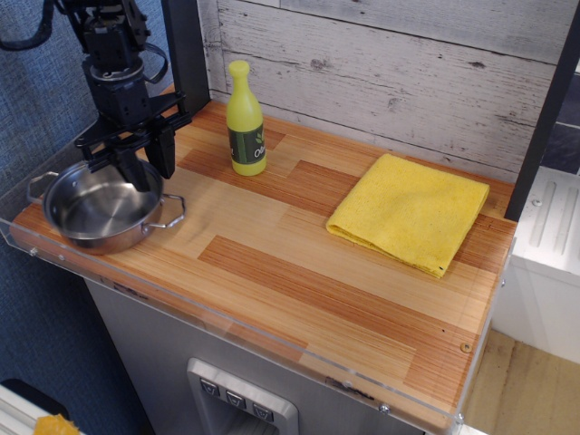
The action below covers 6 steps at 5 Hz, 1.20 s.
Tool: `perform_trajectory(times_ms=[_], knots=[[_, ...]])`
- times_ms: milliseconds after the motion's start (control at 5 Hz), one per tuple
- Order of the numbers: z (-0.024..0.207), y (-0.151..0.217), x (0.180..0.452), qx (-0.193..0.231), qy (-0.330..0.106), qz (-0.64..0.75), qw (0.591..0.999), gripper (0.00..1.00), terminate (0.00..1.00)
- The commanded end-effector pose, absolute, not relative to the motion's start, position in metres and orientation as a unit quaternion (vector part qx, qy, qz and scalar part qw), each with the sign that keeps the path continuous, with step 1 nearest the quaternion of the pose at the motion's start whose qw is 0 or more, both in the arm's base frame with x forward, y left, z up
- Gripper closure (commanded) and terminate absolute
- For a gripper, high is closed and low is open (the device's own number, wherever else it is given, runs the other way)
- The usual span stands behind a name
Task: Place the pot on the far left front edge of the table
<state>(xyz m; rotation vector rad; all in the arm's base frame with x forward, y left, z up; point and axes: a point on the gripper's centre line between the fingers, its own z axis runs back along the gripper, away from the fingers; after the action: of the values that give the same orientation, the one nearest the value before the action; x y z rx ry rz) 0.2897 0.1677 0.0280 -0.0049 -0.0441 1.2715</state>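
Patchwork planks of light and reddish-brown wood make up the table, which fills most of the frame and is bordered by a clear acrylic rim above a grey metal base. Behind it, across the upper part of the frame, a whitewashed plank wall is seen.

At right of centre a folded yellow cloth lies flat on the tabletop, well apart from everything else.

At the left edge of the frame the stainless-steel pot is seen resting on the wood, close to the acrylic rim at the table's left end. Its two wire loop handles stick out to left and right, and its inside is shiny and bare.

From the upper left corner the black robot arm reaches down, and its gripper is held over the pot's back rim with the fingers spread apart; whether a fingertip touches the rim cannot be told.

Near the wall, just right of the arm, a yellow bottle with a dark label stands upright, apart from the pot.
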Motion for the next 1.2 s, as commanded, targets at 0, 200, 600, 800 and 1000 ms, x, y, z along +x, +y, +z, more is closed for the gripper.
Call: perform_trajectory(times_ms=[0,200,600,800,1000], knots=[[0.078,0.175,0.288,-0.006,-0.082,0.613,0.786,0.0,0.0],[0.099,0.166,0.286,-0.006,-0.1,0.611,0.785,0.0,0.0],[0.135,0.133,0.286,0.01,-0.1,0.559,0.823,0.0,0.0],[0.141,0.109,0.29,0.002,-0.104,0.535,0.839,0.0,0.0],[0.146,0.079,0.302,-0.012,-0.101,0.496,0.862,0.0,0.0]])
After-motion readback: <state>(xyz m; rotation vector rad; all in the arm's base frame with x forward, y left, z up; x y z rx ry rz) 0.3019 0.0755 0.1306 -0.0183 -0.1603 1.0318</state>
